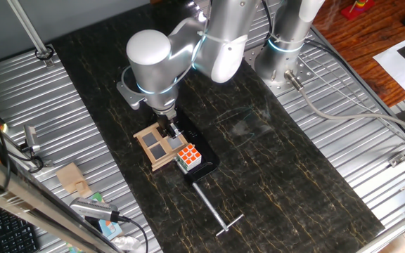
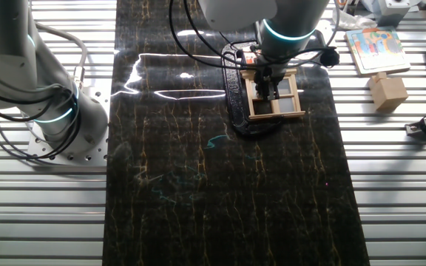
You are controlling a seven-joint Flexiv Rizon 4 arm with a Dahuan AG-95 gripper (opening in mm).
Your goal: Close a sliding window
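Your sliding window [image 2: 274, 96], light wood with grey panes, sits on its black base [image 2: 237, 100] mid-mat beside a puzzle cube [image 1: 188, 157], with the gripper [image 2: 269, 86] lowered onto its frame, finger state impossible to tell.

pincer [image 1: 168, 128] jaws visible below wrist

My arm reaches down from the frame's top. The gripper [image 1: 169, 130] [image 2: 270, 87] points straight downward. I can't tell its jaw state.
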